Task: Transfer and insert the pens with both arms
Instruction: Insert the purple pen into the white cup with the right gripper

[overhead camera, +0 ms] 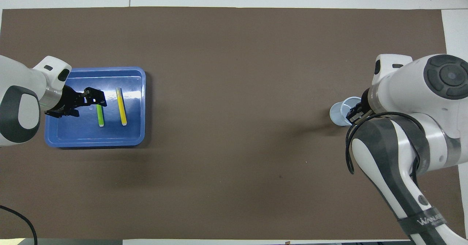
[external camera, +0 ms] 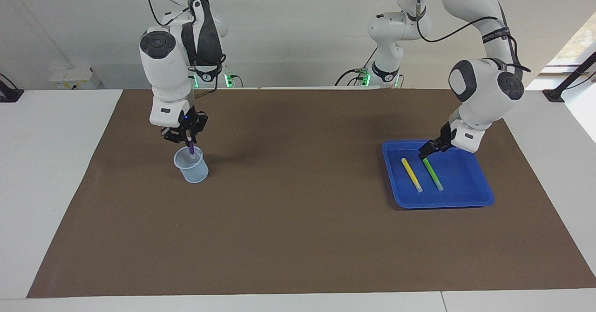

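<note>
Purple pen [external camera: 191, 148] pinched in the right gripper [external camera: 188, 140] over the cup [external camera: 191, 165] should drop straight, while the left gripper [external camera: 426, 152], fingers open, meets the green pen [external camera: 433, 174].

purple pen [external camera: 191, 148]: stood nearly upright, lower end inside the clear cup [external camera: 191, 165] | yellow pen [external camera: 411, 174]: lay flat in the blue tray [external camera: 447, 202], pale tip pointing away from the robots | green pen [external camera: 433, 174]: lay flat just beside the yellow pen, parallel, same tray, pale tip the same way
</note>
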